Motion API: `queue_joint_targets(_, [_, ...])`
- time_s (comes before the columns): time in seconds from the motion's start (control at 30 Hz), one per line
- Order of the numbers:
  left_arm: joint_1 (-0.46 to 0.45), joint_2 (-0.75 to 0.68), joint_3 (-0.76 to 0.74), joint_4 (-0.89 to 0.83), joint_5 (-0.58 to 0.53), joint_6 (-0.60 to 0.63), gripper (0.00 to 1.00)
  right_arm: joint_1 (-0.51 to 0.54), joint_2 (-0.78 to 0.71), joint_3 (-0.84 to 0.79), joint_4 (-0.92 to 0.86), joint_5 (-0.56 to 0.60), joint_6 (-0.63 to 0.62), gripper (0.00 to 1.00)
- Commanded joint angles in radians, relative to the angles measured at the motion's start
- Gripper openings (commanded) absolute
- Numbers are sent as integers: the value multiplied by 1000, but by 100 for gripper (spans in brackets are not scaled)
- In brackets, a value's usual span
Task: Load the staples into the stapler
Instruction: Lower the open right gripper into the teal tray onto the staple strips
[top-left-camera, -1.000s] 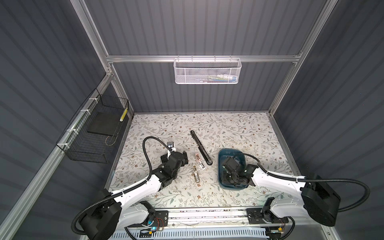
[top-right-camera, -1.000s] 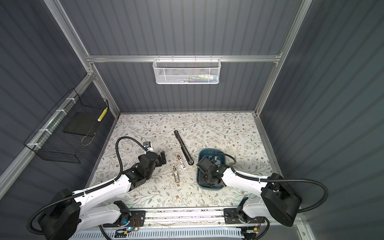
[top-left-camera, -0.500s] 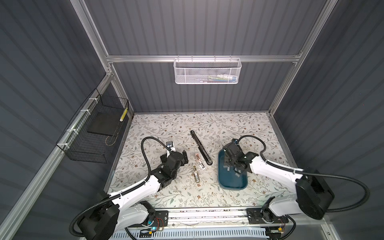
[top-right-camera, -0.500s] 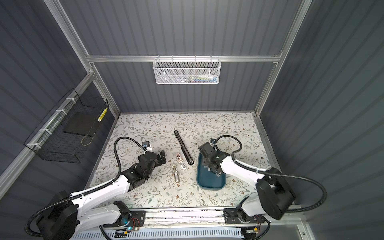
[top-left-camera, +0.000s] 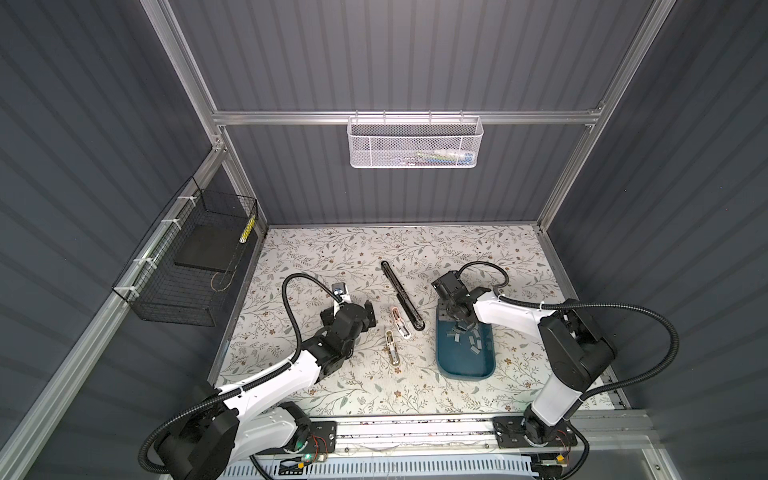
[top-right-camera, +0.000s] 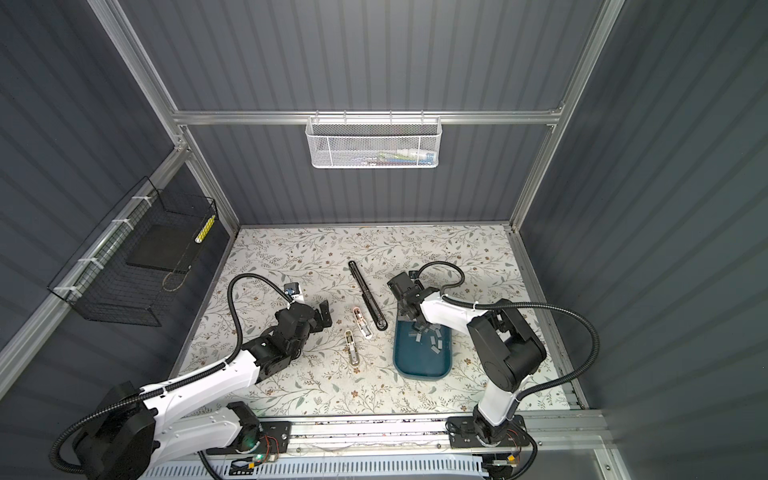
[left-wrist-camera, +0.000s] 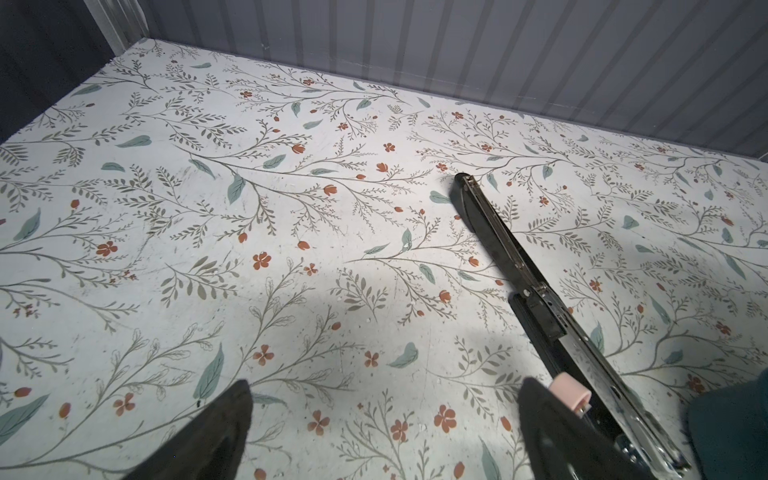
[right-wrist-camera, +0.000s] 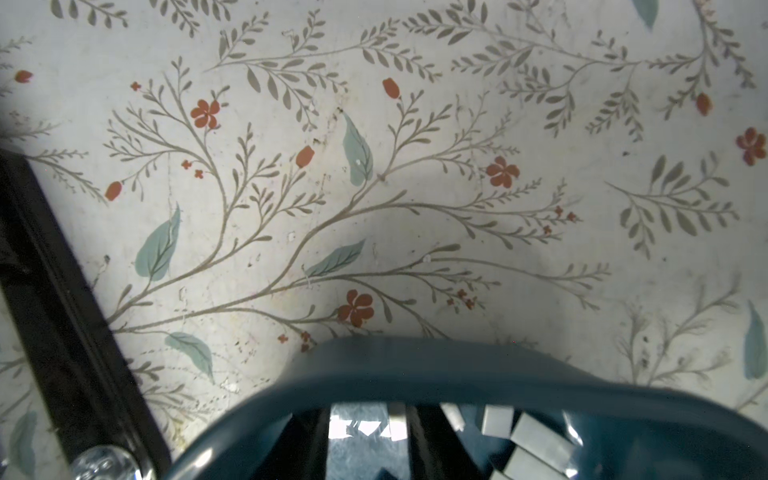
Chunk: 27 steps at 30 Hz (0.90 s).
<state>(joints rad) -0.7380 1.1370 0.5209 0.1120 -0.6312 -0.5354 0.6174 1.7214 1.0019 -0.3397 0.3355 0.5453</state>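
Top views look down; wrist views hug the table (left-wrist-camera: 291, 266).

floral tabletop (top-left-camera: 332, 257) | on it — blk stapler (top-left-camera: 402, 296), pink stapler (top-left-camera: 400, 324), tan stapler (top-left-camera: 392, 348) — teal tray (top-left-camera: 465, 365)

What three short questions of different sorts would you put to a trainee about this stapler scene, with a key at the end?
1. Choose one. The staples lie: A) in the blue tray; B) in the white wall basket; C) spread on the bare table.
2. True or false: the left gripper is shut on some staples.
3. Fill the gap: the ___ gripper has its fingers down inside the tray.

Key
1. A.
2. False: its jaws stand wide open and hold nothing.
3. The right gripper.
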Motion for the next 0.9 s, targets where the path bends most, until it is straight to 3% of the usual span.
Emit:
queue_joint_targets(0.0, [6,-5,3,6,-26,11,100,-15,-15,5,2,-16,-10,34])
queue_joint_targets(0.87, [5,38,20,6,-25,21,100,-38,3,-71,62,-38,4,29])
